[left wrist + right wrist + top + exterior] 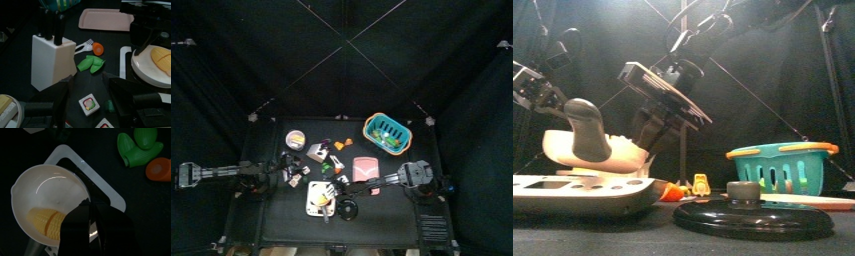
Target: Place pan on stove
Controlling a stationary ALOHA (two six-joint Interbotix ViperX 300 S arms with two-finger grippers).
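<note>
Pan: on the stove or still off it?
Still off it. Right wrist view shows the pan held just over the stove; the front view agrees.

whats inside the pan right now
In the right wrist view the pan holds a yellow ridged piece like corn against its white inside, and it is held just above the stove. The right gripper covers part of the pan, so anything there is hidden.

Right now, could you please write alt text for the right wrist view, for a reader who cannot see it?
A small white pan holding a piece of yellow corn is held just above a white stove slab, partly hidden by the dark right claw. A green toy vegetable and an orange piece lie beyond on the black table.
</note>
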